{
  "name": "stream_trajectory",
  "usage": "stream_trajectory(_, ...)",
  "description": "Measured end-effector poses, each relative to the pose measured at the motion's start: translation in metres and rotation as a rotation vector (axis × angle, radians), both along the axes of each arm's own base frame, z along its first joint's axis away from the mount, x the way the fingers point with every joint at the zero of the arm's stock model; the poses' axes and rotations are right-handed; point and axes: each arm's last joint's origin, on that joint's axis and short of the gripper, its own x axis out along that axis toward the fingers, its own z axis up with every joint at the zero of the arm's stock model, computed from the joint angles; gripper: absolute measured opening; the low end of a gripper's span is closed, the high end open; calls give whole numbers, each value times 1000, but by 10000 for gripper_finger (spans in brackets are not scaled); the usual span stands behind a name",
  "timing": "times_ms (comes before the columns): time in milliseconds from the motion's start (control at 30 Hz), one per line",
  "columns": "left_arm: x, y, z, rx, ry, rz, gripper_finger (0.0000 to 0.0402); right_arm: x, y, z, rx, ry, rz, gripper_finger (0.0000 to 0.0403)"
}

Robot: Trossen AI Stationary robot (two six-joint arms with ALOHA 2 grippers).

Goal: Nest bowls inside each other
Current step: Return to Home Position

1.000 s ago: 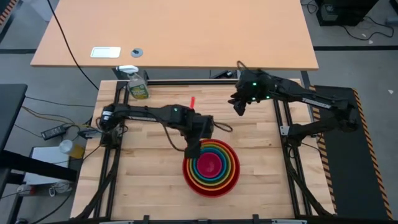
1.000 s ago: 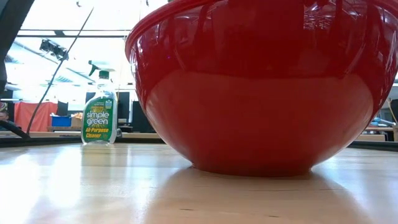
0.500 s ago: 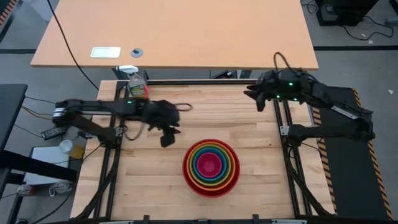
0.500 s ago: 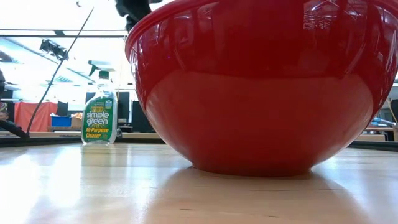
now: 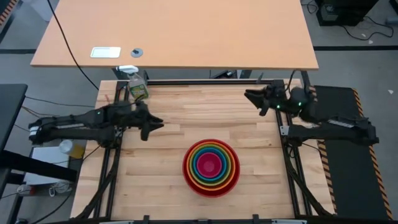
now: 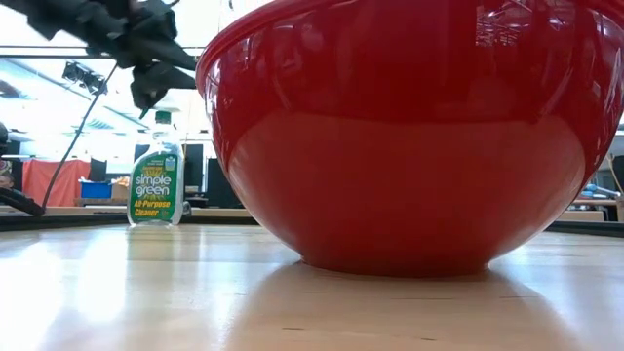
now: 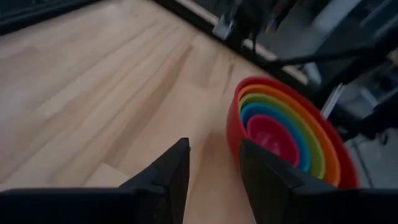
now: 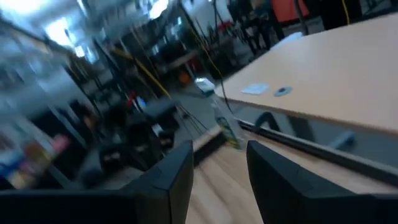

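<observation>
The bowls [image 5: 211,167] stand nested in one stack on the near middle of the wooden table: red outermost, then orange, yellow-green and blue, with pink [image 7: 272,138] in the centre. The red bowl [image 6: 409,146] rests on its base. My left gripper [image 5: 152,126] hovers open and empty near the table's left side, left of and beyond the stack; its fingers [image 7: 214,165] point across the table at the bowls. My right gripper [image 5: 252,98] hangs open and empty at the far right, its fingers [image 8: 219,165] apart.
A green spray bottle [image 5: 138,87] stands at the table's far left corner, just beyond my left gripper [image 6: 161,73]. Black frame rails run along the table's left and right edges. A light wooden desk [image 5: 174,31] lies beyond the far edge.
My left gripper has pulled away from the stack's far left rim, swinging toward the table's left edge and tipping from pointing down to nearly level. My right gripper has drawn back toward the far right edge. The nested bowls have stayed where they were.
</observation>
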Motion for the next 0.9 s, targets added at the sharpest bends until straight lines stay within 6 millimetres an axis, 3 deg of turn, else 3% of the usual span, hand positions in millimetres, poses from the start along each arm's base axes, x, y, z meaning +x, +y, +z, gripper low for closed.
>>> stream_trajectory(133,-26,-1,-13,-38,-109,49,141,-3,5,-35,71,-155,-37,158)
stream_trajectory(400,-57,-3,-40,-120,-243,127,141,-17,12,-93,209,-216,-152,158)
stream_trajectory(667,-66,-2,-64,-198,-332,201,141,-23,17,-123,275,-212,-167,158)
stream_trajectory(900,-65,2,-67,-203,-347,294,141,-24,22,-148,340,-227,-120,158)
